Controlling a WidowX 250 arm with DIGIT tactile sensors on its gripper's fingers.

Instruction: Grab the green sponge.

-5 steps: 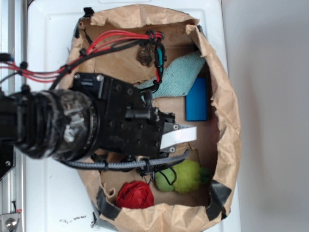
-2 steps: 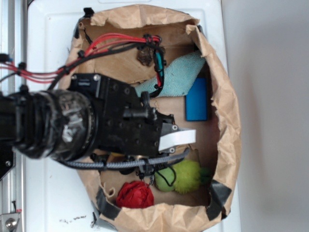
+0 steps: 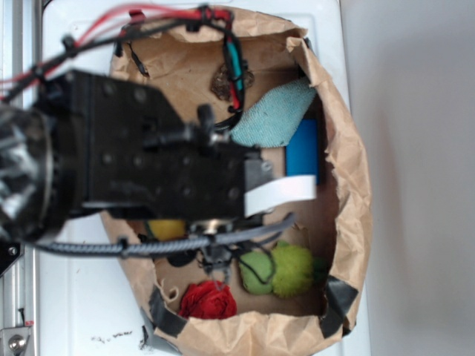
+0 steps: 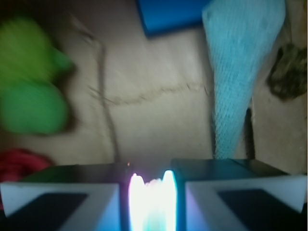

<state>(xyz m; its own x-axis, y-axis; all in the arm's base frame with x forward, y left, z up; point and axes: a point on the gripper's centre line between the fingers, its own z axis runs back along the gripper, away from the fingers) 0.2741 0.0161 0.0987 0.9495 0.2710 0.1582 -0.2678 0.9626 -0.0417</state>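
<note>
The green sponge (image 3: 280,271) is a lime-green lump of two lobes lying on the floor of the paper-lined box, near its lower right corner. In the wrist view the sponge (image 4: 31,94) is blurred at the left edge. My gripper (image 3: 297,189) hangs over the middle of the box, above the sponge and apart from it, white fingertips pointing right. The wrist view shows the gripper (image 4: 149,192) with its jaws close together, only bright glare between them and nothing held.
A teal terry cloth (image 3: 274,115) and a blue block (image 3: 303,148) lie to the upper right. A red lump (image 3: 206,300) sits left of the sponge. A yellow thing (image 3: 167,228) peeks from under the arm. Crumpled paper walls (image 3: 349,170) ring the box.
The arm has come closer to the exterior camera and looks larger. Its fingertips have shifted slightly right and up in the view. The sponge has not moved.
</note>
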